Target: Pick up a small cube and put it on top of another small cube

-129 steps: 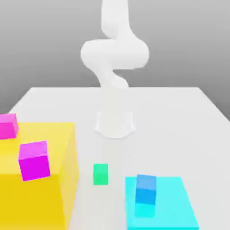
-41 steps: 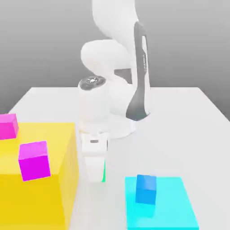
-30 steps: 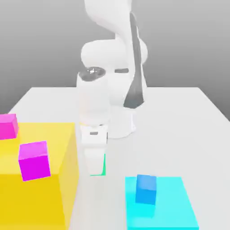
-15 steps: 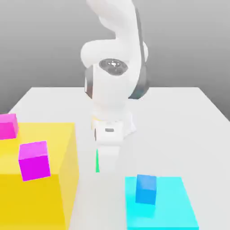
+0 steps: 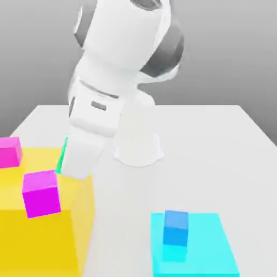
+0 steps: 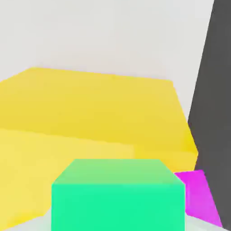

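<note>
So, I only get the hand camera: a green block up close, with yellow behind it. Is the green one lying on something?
Observer: No. The pincer holds the green cube off the table, by the far edge of the yellow block.
Visitor: And that pink bit in the corner?
Observer: It belongs to a magenta cube on the yellow block. A second magenta cube sits farther back, toward the exterior view's left.
Visitor: Anything else around?
Observer: A blue cube stands on a cyan pad on the exterior view's right, apart from the yellow block.
</note>
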Tool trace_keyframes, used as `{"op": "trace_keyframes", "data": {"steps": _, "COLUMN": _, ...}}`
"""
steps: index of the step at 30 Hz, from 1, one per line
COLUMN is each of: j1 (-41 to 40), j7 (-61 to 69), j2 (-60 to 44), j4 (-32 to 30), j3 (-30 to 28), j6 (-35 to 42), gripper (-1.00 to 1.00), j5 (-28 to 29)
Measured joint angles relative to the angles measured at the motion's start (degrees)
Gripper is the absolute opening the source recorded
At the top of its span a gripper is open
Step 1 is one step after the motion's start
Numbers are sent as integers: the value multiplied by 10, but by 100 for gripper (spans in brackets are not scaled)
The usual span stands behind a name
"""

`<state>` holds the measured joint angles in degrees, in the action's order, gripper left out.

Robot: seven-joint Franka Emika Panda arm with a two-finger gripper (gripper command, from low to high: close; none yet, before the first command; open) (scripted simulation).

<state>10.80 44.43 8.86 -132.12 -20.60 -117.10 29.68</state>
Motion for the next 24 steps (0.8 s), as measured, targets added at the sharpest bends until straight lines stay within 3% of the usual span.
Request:
{"op": "trace_keyframes", "data": {"steps": 12, "j1": -51, "j7": 282, "j2": 84, "j4": 21, "j3": -133, "j6": 45, "gripper": -100, "j5": -109}}
{"op": "trace_keyframes", "data": {"steps": 16, "j1": -59, "j7": 360, "j2": 113, "j4": -6, "j3": -185, "j6": 16, "gripper": -100, "j5": -140}}
{"op": "trace_keyframes", "data": {"steps": 20, "j1": -54, "j7": 387, "j2": 81, "j4": -56, "j3": -219, "j6": -71, "gripper": -100, "j5": -156}}
{"op": "trace_keyframes", "data": {"steps": 21, "j1": -53, "j7": 389, "j2": 74, "j4": -64, "j3": -223, "j6": -84, "gripper": 100, "j5": -158}}
{"op": "trace_keyframes", "data": {"steps": 24, "j1": -53, "j7": 389, "j2": 74, "j4": -64, "j3": -223, "j6": -84, "gripper": 100, "j5": -158}}
